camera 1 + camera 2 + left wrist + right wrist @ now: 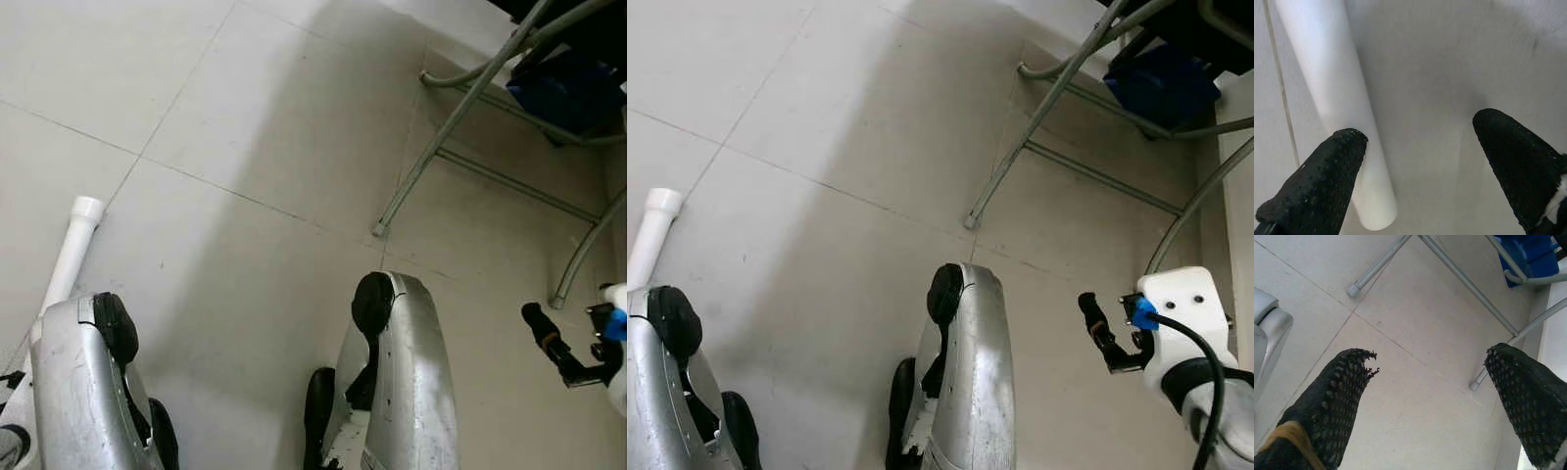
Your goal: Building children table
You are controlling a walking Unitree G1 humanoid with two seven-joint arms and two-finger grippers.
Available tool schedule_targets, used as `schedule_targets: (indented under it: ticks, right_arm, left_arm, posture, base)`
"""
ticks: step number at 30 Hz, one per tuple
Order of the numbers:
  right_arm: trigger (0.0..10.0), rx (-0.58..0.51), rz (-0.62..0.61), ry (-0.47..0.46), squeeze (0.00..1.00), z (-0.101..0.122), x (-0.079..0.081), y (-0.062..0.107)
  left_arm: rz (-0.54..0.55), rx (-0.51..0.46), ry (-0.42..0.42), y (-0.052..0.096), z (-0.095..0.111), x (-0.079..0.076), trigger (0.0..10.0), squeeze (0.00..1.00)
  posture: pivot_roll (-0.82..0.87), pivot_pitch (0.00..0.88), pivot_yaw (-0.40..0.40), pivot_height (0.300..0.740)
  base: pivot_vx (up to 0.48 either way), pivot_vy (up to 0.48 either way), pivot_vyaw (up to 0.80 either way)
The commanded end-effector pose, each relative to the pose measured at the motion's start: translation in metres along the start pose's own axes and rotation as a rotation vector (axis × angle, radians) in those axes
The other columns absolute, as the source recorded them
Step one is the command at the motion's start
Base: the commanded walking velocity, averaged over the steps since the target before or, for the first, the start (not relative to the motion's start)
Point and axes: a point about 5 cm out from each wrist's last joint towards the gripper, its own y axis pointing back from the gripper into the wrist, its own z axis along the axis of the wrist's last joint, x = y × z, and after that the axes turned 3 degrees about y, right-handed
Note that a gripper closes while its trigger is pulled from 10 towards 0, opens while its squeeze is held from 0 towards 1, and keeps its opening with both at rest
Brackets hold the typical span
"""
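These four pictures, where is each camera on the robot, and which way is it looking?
Left eye view: on the head, looking down at the tiled floor; silver legs, white tube and right gripper show.
Right eye view: beside it, same scene; the grey metal frame and right gripper show.
Left wrist view: on the left arm, looking along the open left gripper at the tube on the floor.
Right wrist view: on the right arm, along its open fingers at the frame's feet.
Shared: both eyes and the right wrist see the frame.

The right gripper (pixel 1430 401) hangs with fingers (pixel 1334 401) spread wide over pale floor tiles (pixel 1415 328). Beyond stand grey metal legs (pixel 1469 284) and a blue object (pixel 1528 254).
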Motion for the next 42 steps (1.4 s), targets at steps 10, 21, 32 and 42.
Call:
schedule_targets:
  ticks: [10,21,32,42]
  right_arm:
    - [10.0,0.041,0.006,-0.017,0.00,-0.007,0.000,0.002]
    - [10.0,0.031,0.002,-0.029,0.00,-0.008,0.001,-0.002]
    - [10.0,0.028,0.005,-0.052,0.00,-0.010,0.007,-0.006]
    - [10.0,0.024,0.005,-0.054,0.00,-0.010,0.008,-0.005]
  left_arm:
    - [-0.021,0.050,0.014,0.007,-0.019,0.000,10.0,0.00]
    - [-0.008,-0.008,0.049,0.009,-0.018,-0.001,10.0,0.00]
    - [0.076,-0.015,0.051,0.019,-0.017,0.036,10.0,0.00]
    - [0.098,0.058,0.036,0.027,-0.038,0.038,10.0,0.00]
  posture:
    - [-0.29,0.506,-0.265,0.300]
    - [-0.26,0.498,-0.251,0.300]
    - [-0.22,0.495,-0.238,0.300]
    - [-0.24,0.497,-0.241,0.300]
  base:
    - [0.000,0.000,0.00]
    - [0.000,0.000,0.00]
    - [0.000,0.000,0.00]
    - [0.000,0.000,0.00]
